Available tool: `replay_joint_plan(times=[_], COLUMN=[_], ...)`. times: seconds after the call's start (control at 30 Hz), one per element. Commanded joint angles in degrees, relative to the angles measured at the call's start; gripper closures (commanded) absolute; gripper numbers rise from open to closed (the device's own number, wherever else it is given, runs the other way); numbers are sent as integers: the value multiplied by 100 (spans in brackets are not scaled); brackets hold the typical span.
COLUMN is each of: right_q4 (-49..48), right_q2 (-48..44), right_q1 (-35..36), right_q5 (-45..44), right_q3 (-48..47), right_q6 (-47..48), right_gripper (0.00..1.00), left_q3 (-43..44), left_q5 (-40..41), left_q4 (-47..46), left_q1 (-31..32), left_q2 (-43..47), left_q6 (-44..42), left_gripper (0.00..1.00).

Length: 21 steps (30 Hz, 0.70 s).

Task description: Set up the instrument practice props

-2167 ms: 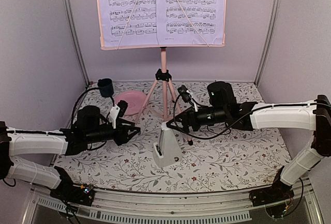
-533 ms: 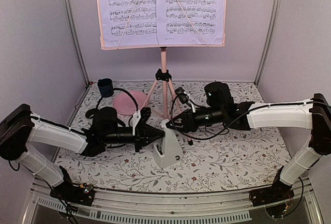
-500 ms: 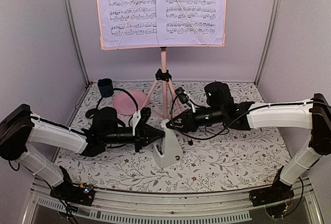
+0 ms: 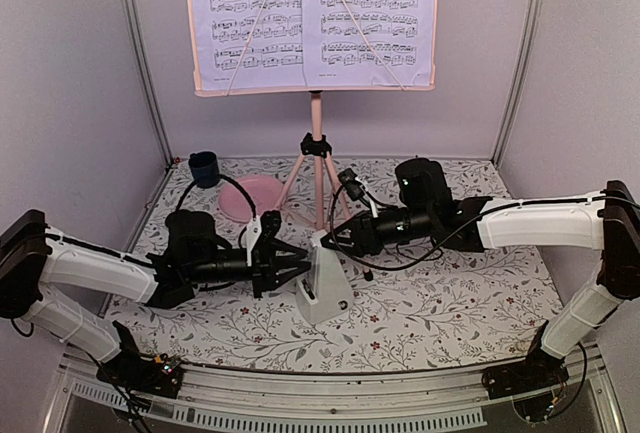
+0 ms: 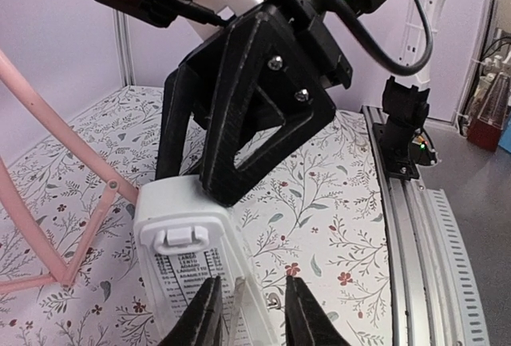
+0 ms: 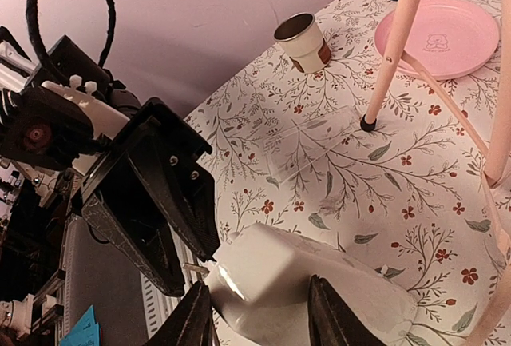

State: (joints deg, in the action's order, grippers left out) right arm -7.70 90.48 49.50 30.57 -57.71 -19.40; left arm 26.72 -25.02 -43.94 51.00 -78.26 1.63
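The pink music stand (image 4: 316, 133) stands at the back with sheet music pages (image 4: 255, 13) on its desk. The white pyramid metronome (image 4: 325, 291) stands upright on the floral mat in front of it. My right gripper (image 4: 322, 243) is shut on the metronome's top; the right wrist view shows its jaws (image 6: 259, 318) either side of the white body (image 6: 279, 282). My left gripper (image 4: 293, 266) is open at the metronome's left face. In the left wrist view its jaws (image 5: 251, 314) straddle the thin pendulum rod (image 5: 237, 306) in front of the tempo scale (image 5: 180, 270).
A round pink plate (image 4: 250, 196) and a dark blue cup (image 4: 203, 167) sit at the back left. A small cup (image 6: 302, 41) and a clear flat plastic piece (image 6: 311, 142) lie near a stand leg (image 6: 391, 50). Lilac walls enclose three sides.
My left gripper has moved up and in toward the metronome and its jaws have closed somewhat. The right gripper and the metronome have stayed put.
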Motion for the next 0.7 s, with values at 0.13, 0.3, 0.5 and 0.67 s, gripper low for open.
replay_joint_plan(times=[0.13,0.3,0.5,0.67], right_q4=[114,120,104,93], right_q2=[93,84,80,56], right_q1=[25,16,16,16], right_q5=[-129,-172,-146,-177], right_q3=[-61,-55,-56,-29], right_q6=[51,35,41,40], right_gripper=[59,59,59,59], left_q3=[99,170,219,485], left_q5=[75,130,473,784], left_q4=[189,471,668,910], left_q1=[322,684,1054,1571], left_q2=[50,70,-242,-445], left_q6=[-340,-563,-757,-1110], left_gripper=[65,58,56,53])
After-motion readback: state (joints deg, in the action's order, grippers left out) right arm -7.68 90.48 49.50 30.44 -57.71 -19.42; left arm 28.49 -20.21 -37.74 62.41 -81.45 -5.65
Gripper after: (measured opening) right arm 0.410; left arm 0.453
